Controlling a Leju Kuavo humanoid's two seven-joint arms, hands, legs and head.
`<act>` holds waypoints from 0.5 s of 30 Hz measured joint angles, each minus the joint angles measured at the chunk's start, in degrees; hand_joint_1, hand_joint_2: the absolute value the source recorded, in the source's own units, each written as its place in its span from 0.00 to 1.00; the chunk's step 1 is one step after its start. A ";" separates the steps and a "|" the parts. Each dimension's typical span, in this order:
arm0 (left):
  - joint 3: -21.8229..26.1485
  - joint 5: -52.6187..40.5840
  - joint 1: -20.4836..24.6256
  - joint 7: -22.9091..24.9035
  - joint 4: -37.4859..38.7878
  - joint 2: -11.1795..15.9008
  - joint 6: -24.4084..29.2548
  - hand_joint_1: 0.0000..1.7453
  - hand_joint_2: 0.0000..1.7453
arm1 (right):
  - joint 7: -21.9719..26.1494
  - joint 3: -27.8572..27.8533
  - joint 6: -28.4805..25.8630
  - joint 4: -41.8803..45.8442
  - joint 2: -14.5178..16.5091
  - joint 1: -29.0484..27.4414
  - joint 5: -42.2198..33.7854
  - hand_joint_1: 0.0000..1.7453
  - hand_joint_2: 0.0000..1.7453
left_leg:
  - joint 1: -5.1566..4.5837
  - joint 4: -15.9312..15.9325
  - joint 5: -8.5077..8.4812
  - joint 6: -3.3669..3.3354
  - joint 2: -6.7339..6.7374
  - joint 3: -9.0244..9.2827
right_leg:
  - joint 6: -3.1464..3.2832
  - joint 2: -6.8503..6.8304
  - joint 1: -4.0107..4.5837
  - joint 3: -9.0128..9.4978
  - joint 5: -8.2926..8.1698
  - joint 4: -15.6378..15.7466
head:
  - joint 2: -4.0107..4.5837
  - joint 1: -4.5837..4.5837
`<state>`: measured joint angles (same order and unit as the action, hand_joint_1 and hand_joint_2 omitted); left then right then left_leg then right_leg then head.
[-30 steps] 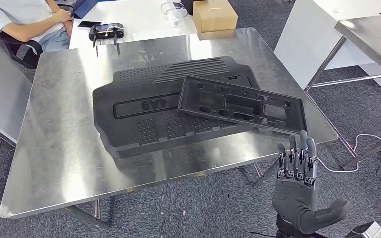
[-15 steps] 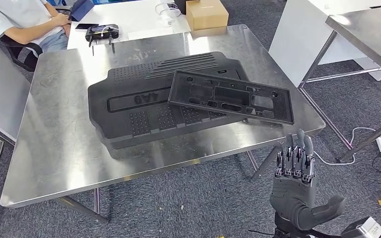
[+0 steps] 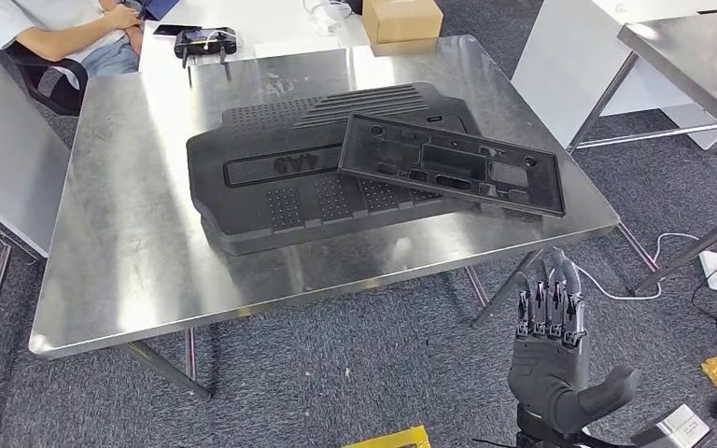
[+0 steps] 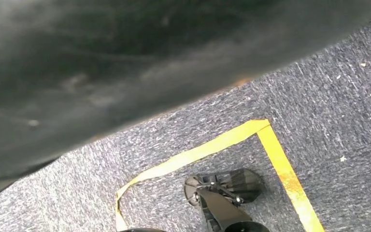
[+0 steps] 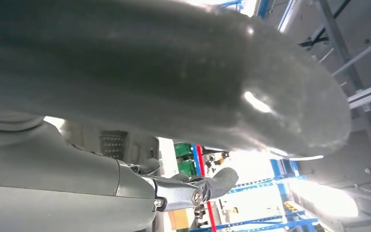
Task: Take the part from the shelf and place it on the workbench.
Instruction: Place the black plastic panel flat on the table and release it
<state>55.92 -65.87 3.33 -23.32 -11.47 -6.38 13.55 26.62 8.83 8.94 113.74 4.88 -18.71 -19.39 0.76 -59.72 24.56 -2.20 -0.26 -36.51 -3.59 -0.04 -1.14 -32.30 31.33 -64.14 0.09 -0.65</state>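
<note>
Between the earlier head-view frames and the present one, the whole scene has shifted within the frame, indicating camera motion rather than movement of the objects; the right hand (image 3: 551,359) has remained low at the lower right, over the grey carpet (image 3: 355,373). Its fingers (image 3: 546,303) are extended upward and slightly apart, the thumb splayed toward the right, with nothing held. The left hand cannot be made out in the left wrist view, so its state cannot be told. On the steel workbench (image 3: 121,243), centre of the frame, lies a large black moulded panel (image 3: 271,191) bearing raised characters. The part (image 3: 450,164), a flat black rectangular frame with cut-outs, rests tilted across the panel's right portion, its right end reaching toward the workbench's right edge. At upper left, a seated person (image 3: 51,28) is partly visible beside a white table (image 3: 261,23); a black controller (image 3: 203,42) and a cardboard box (image 3: 401,19) stand along the top of the frame.
</note>
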 joint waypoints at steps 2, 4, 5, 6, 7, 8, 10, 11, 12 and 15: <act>0.01 -0.06 0.01 0.00 -0.01 -0.01 0.00 0.00 0.00 | -0.13 0.01 -0.10 -0.08 -0.03 0.01 0.09 0.00 0.00 | -0.07 0.09 -0.75 0.64 -0.04 -0.33 | 0.10 0.05 0.35 4.31 -1.45 6.55 | 0.00 0.08; 0.01 -0.27 0.01 0.00 -0.01 -0.01 0.00 0.00 0.00 | -0.52 0.06 -0.43 -0.27 -0.07 -0.01 0.31 0.00 0.00 | -0.04 0.42 -1.51 1.49 -0.05 -0.34 | 0.49 0.11 0.71 4.49 -2.07 7.49 | 0.00 0.14; 0.00 -0.40 0.00 -0.01 -0.01 0.02 0.00 0.00 0.00 | -0.69 0.15 -0.62 -0.42 -0.11 -0.02 0.44 0.00 0.00 | 0.02 0.56 -1.84 1.90 -0.05 -0.37 | 0.90 0.10 0.52 4.16 -2.40 7.84 | 0.00 0.11; 0.00 -0.52 -0.02 -0.02 -0.01 0.04 0.00 0.00 0.00 | -0.89 0.29 -0.80 -0.64 -0.15 -0.03 0.57 0.00 0.00 | 0.05 0.40 -1.52 2.25 -0.03 -0.58 | 1.35 0.07 0.30 4.07 -2.86 8.09 | 0.00 0.16; 0.00 -0.63 -0.05 -0.03 -0.01 0.08 0.00 0.00 0.00 | -1.00 0.48 -0.94 -0.85 -0.20 -0.07 0.68 0.00 0.00 | 0.07 -0.53 -0.30 2.51 -0.01 -1.01 | 1.90 0.03 0.04 3.91 -3.43 8.38 | 0.00 0.26; 0.00 -0.66 -0.07 -0.07 -0.01 0.11 0.00 0.00 0.00 | -1.09 0.70 -1.09 -1.11 -0.20 -0.12 0.78 0.00 0.00 | 0.08 -2.73 1.84 2.69 0.01 -1.80 | 2.35 -0.03 -0.24 3.68 -4.02 8.60 | 0.00 0.40; 0.00 -0.73 -0.07 -0.13 0.00 0.13 -0.01 0.00 0.00 | -1.22 1.07 -1.35 -1.70 -0.22 -0.24 0.97 0.00 0.00 | 0.12 -9.89 7.05 3.04 0.02 -3.90 | 2.83 -0.15 -0.17 2.92 -4.82 8.52 | 0.00 0.63; 0.00 -0.75 -0.07 -0.16 0.00 0.13 -0.01 0.00 0.00 | -1.25 1.23 -1.45 -2.04 -0.24 -0.30 1.05 0.00 0.00 | 0.14 -13.14 8.65 3.24 0.02 -4.57 | 2.81 -0.20 -0.11 2.48 -5.13 8.44 | 0.00 0.68; 0.00 -0.78 -0.07 -0.17 0.00 0.14 -0.02 0.00 0.00 | -1.25 1.37 -1.52 -2.36 -0.27 -0.31 1.10 0.00 0.00 | 0.19 -14.68 9.11 3.40 0.03 -4.37 | 2.76 -0.24 -0.08 2.05 -5.38 8.31 | 0.00 0.68; 0.00 -0.89 -0.02 -0.27 -0.01 0.28 -0.02 0.00 0.00 | -1.24 1.66 -1.85 -3.10 -0.43 -0.30 1.18 0.00 0.00 | 0.63 -6.73 6.19 3.73 0.06 2.34 | 2.44 -0.26 -0.19 0.97 -5.78 7.43 | 0.00 0.70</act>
<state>55.91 -66.76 3.31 -23.59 -11.48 -6.10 13.53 25.38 10.49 7.09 110.64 4.45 -19.01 -18.21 1.39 -66.45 30.75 1.53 -0.20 -34.17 -1.14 -0.30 -1.33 -31.33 25.55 -56.71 0.09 0.05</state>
